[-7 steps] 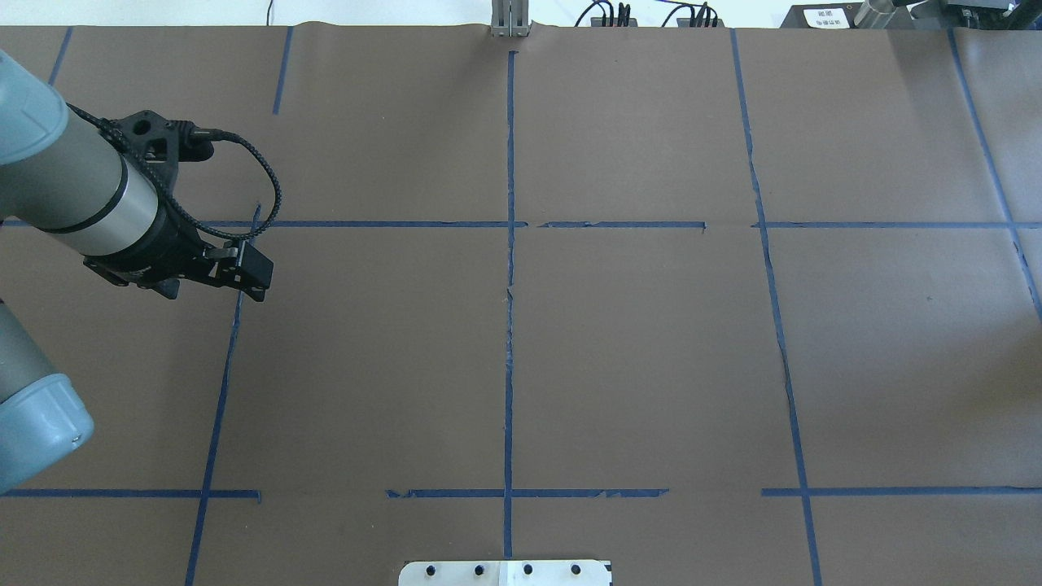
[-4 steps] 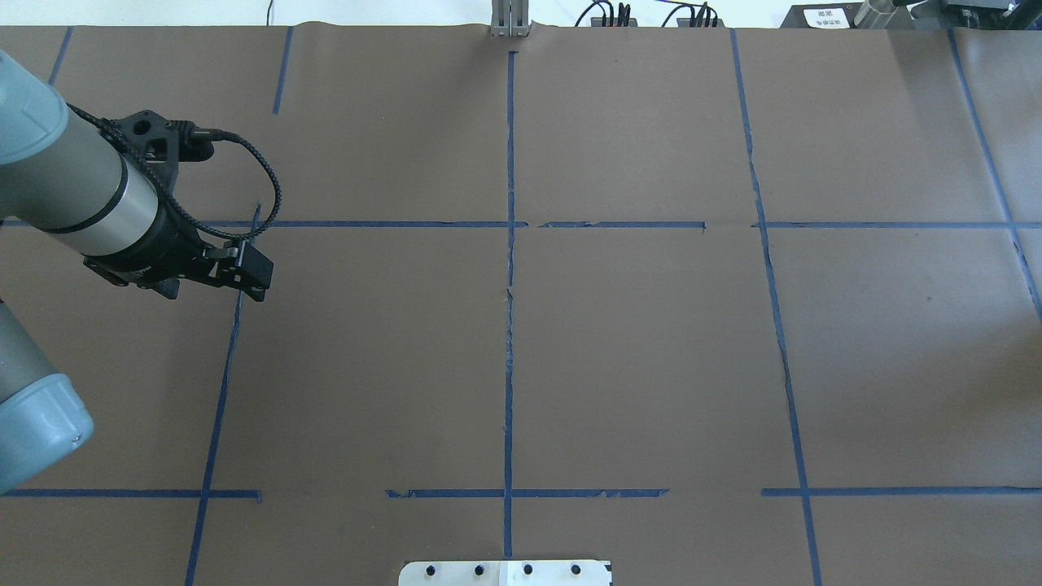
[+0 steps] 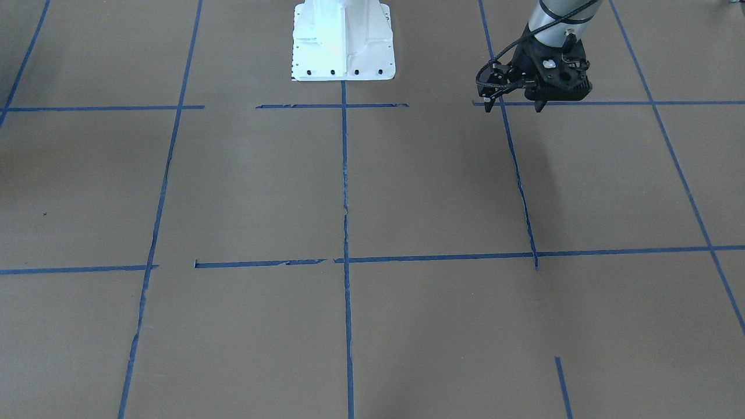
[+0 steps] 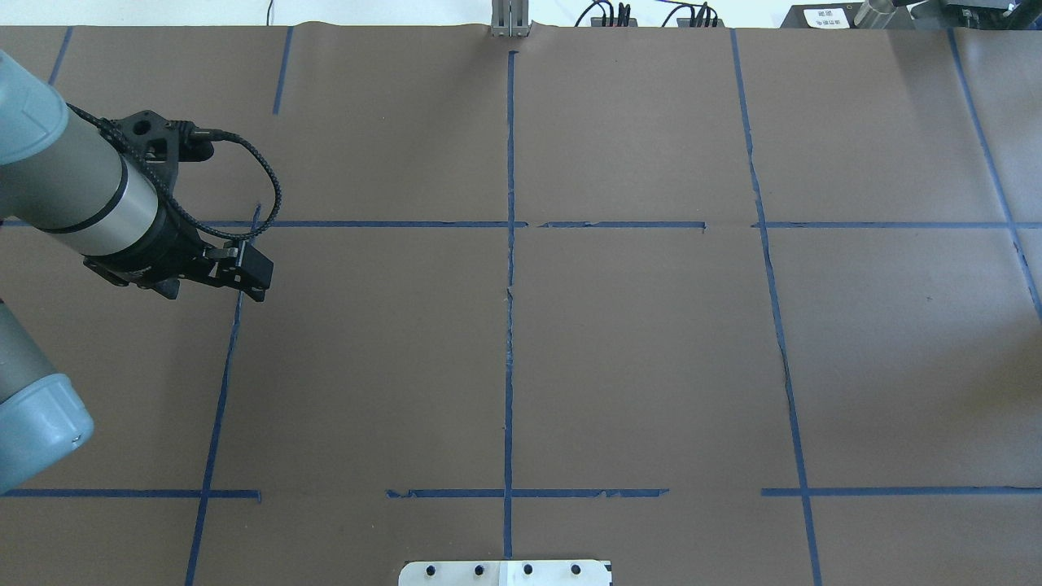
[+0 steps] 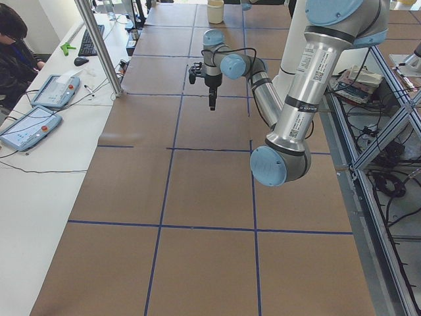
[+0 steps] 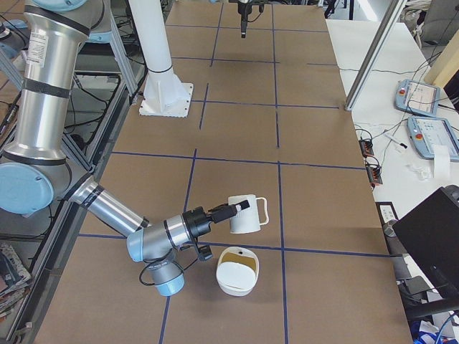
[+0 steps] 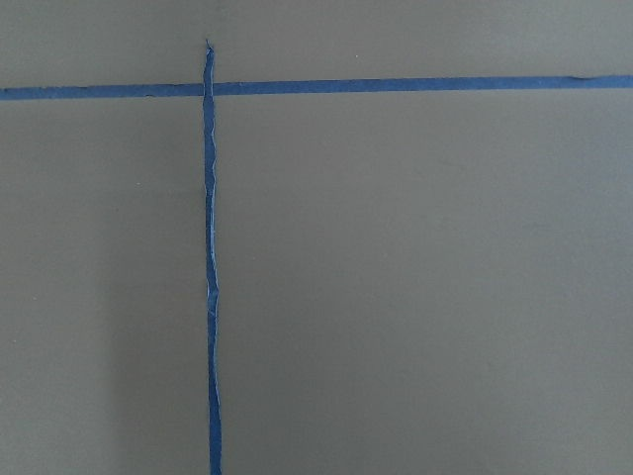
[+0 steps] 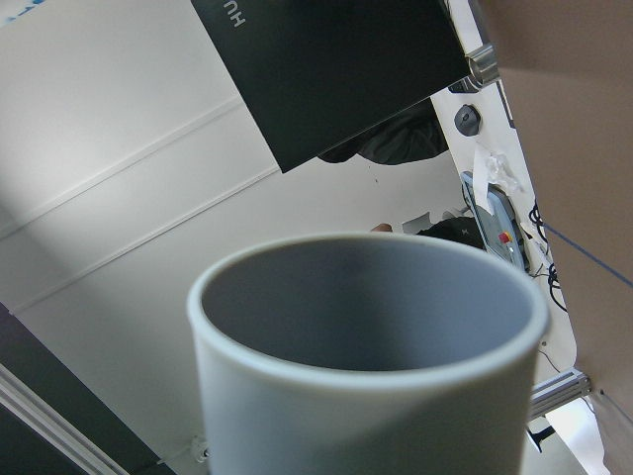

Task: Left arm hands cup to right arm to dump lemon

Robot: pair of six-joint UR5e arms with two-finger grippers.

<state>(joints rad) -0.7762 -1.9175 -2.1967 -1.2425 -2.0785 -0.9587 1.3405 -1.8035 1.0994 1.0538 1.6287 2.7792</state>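
Observation:
My left gripper [image 3: 514,107] is open and empty, hanging over a blue tape crossing on the left half of the table; it also shows in the overhead view [image 4: 244,277]. The white cup [image 6: 244,215] is at the tip of my right gripper [image 6: 231,211], held in the air and tipped over a white bowl [image 6: 238,271] with something yellow [image 6: 245,266] inside. That gripper shows only in the exterior right view, holding the cup. The right wrist view shows the cup's [image 8: 366,327] grey inside, empty.
Brown paper with a blue tape grid covers the table [image 4: 635,342]. The white robot pedestal [image 3: 342,41] stands at the near middle edge. An operator [image 5: 16,46] and teach pendants [image 5: 26,125] are along the far side, and a laptop [image 6: 430,229].

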